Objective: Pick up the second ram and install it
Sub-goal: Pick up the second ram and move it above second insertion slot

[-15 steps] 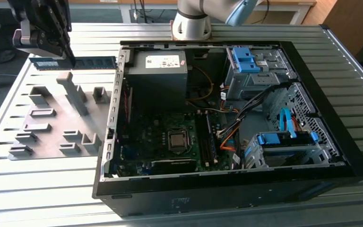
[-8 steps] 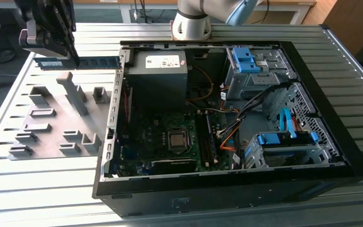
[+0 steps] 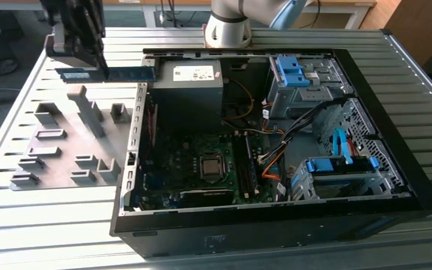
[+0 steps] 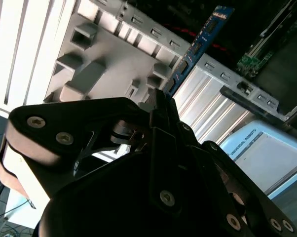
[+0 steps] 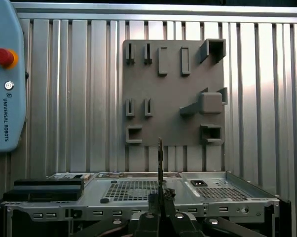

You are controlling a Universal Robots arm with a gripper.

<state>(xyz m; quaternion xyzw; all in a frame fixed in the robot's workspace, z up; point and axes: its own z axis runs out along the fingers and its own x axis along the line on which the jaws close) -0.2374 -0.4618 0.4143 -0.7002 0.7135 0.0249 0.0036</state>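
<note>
Above the grey holder plate [image 3: 66, 146], beside the open computer case [image 3: 276, 225], your pincer [image 3: 88, 64] clamps the second ram [image 3: 118, 73] near its middle, held level in the air. An end grip could let it tilt and miss the slot.

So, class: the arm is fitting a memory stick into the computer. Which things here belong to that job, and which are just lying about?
Part of the job:
- memory stick, held edge-on in the gripper
- open computer case
- motherboard inside it

Just lying about:
- grey holder plate with its blocks
- control pendant with red button
- slatted table
</note>
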